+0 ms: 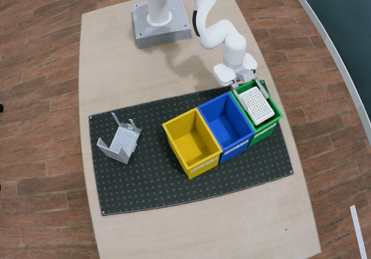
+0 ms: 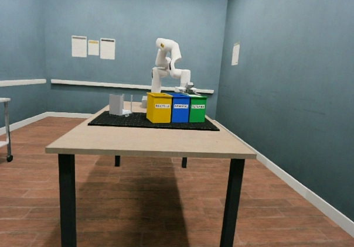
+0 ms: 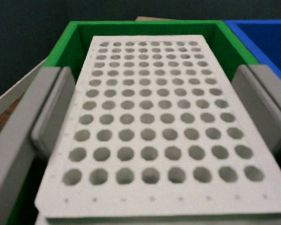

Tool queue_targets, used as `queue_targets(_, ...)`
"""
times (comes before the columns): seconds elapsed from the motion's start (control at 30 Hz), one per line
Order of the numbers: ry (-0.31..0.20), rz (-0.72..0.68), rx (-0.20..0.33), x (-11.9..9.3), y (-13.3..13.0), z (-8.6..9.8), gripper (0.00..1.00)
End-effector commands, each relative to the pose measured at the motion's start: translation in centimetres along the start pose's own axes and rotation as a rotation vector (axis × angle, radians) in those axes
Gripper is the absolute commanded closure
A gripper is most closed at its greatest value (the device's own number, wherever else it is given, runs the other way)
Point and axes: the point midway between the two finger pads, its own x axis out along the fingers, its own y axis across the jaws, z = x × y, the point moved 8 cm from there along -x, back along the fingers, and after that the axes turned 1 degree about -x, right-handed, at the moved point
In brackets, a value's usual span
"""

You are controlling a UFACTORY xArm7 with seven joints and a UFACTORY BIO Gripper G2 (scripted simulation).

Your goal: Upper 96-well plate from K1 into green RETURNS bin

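White 96-well plate (image 1: 257,104) (image 2: 196,95) (image 3: 150,191) is gripped along its long sides by the closed grey jaws, aligned within the green open-topped bin's (image 1: 260,139) (image 2: 197,116) (image 3: 140,28) mouth, presumably for clearance.

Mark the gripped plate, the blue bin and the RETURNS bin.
gripped plate (image 1: 257,105) (image 3: 149,109): top and wrist views, its welled top
blue bin (image 1: 234,154) (image 2: 180,116): top and exterior views, front wall
RETURNS bin (image 2: 197,116): exterior view, front wall
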Motion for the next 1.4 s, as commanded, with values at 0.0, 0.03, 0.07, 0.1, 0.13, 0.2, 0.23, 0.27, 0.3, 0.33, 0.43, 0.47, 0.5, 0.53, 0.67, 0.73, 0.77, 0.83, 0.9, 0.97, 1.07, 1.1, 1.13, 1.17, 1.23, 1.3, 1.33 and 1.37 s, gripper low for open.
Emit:
queue_targets(0.0,-0.003,0.000,0.000,0.07,0.00,0.11,1.00)
queue_targets(0.03,-0.003,0.000,0.000,0.07,0.00,0.11,1.00)
queue_targets(0.07,-0.003,0.000,0.000,0.07,0.00,0.11,1.00)
queue_targets(0.1,-0.003,0.000,0.000,0.07,0.00,0.11,1.00)
queue_targets(0.13,-0.003,0.000,0.000,0.07,0.00,0.11,1.00)
queue_targets(0.2,-0.003,0.000,0.000,0.07,0.00,0.11,0.82)
queue_targets(0.23,-0.003,0.000,0.000,0.07,0.00,0.11,0.82)
queue_targets(0.27,-0.003,0.000,0.000,0.07,0.00,0.11,0.82)
queue_targets(0.3,-0.003,0.000,0.000,0.07,0.00,0.11,0.82)
queue_targets(0.33,-0.003,0.000,0.000,0.07,0.00,0.11,0.82)
queue_targets(0.43,-0.003,0.000,0.000,0.07,0.00,0.11,0.82)
queue_targets(0.47,-0.003,0.000,0.000,0.07,0.00,0.11,0.82)
queue_targets(0.5,-0.003,0.000,0.000,0.07,0.00,0.11,0.82)
queue_targets(0.53,-0.003,0.000,0.000,0.07,0.00,0.11,0.82)
queue_targets(0.67,-0.003,0.000,0.000,0.07,0.00,0.11,0.82)
queue_targets(0.73,-0.003,0.000,0.000,0.07,0.00,0.11,0.82)
queue_targets(0.77,-0.003,0.000,0.000,0.07,0.00,0.11,0.82)
queue_targets(0.83,-0.003,0.000,0.000,0.07,0.00,0.11,0.82)
queue_targets(0.9,-0.003,0.000,0.000,0.07,0.00,0.11,0.82)
queue_targets(0.97,-0.003,0.000,0.000,0.07,0.00,0.11,0.82)
queue_targets(1.07,-0.003,0.000,0.000,0.07,0.00,0.11,0.82)
queue_targets(1.1,-0.003,0.000,0.000,0.07,0.00,0.11,0.82)
queue_targets(1.13,-0.003,0.000,0.000,0.07,0.00,0.11,0.82)
queue_targets(1.17,-0.003,0.000,0.000,0.07,0.00,0.11,0.82)
queue_targets(1.23,-0.003,0.000,0.000,0.07,0.00,0.11,0.82)
queue_targets(1.3,-0.003,0.000,0.000,0.07,0.00,0.11,0.82)
queue_targets(1.33,-0.003,0.000,0.000,0.07,0.00,0.11,0.82)
queue_targets(1.37,-0.003,0.000,0.000,0.07,0.00,0.27,0.82)
